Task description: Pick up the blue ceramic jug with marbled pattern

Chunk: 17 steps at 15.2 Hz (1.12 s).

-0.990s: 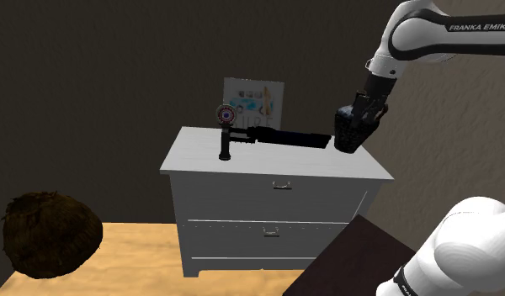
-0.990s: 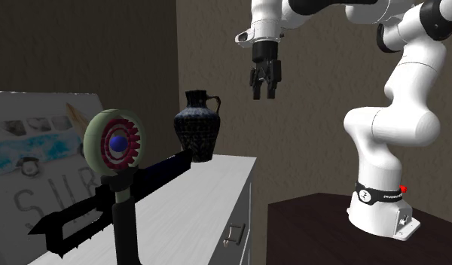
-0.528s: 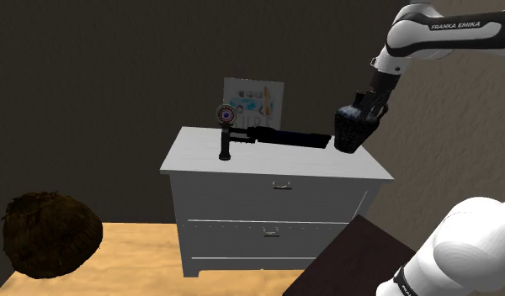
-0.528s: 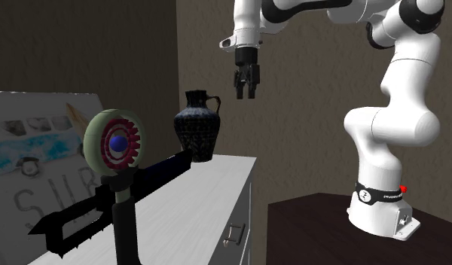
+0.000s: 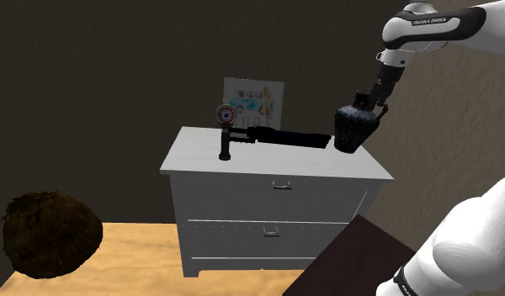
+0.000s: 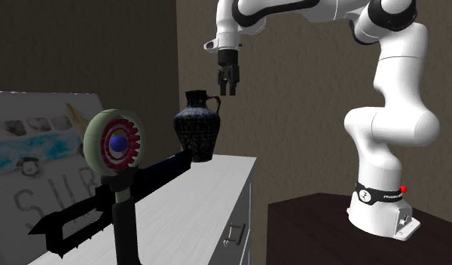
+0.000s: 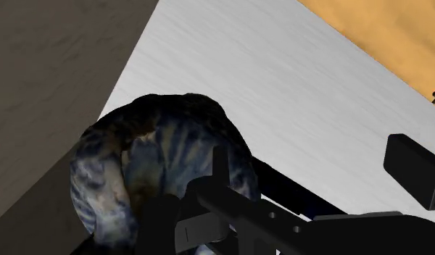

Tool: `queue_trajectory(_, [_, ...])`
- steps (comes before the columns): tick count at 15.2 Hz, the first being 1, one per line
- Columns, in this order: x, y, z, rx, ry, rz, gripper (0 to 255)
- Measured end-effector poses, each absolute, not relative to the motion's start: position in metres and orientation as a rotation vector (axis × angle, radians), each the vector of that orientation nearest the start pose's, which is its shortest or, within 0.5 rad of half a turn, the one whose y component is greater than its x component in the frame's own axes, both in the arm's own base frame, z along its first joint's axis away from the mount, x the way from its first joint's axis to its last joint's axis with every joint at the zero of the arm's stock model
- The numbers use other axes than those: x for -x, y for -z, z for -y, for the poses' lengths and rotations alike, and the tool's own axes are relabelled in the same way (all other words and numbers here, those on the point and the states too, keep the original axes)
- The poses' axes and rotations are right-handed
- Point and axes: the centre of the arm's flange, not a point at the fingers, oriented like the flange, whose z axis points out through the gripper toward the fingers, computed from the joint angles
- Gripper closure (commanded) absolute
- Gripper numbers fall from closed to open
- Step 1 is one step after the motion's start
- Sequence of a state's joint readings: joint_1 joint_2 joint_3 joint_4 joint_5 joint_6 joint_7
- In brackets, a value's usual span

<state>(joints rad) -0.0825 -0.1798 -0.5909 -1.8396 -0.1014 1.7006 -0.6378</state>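
Note:
The dark blue marbled jug stands upright on the white dresser top, near its corner by the wall. In the shoulder view the jug is at the dresser's right back corner. My black gripper hangs in the air a little above the jug's handle side, towards the second exterior view's right, pointing down and touching nothing. Its fingers stand wide open. In the shoulder view the gripper is just above and right of the jug's neck. The wrist view looks down on the jug's mouth and shoulder.
A long black object on a stand with a round red-and-blue disc lies across the dresser, left of the jug. A picture leans on the wall behind. A dark brown round lump sits on the floor.
The gripper has travelled towards the second exterior view's left and come in over the jug from the side. The jug and the other things have not moved.

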Motion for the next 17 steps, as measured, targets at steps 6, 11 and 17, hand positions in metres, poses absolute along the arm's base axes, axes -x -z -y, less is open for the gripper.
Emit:
queue_trajectory(6, [-0.398, -0.601, 0.416, 3.165, 0.002, 0.02, 0])
queue_trajectory(11, [-0.41, -0.596, 0.459, 3.173, -0.005, 0.052, 0])
queue_trajectory(17, [-0.411, -0.565, 0.461, 3.173, -0.005, 0.054, 0])
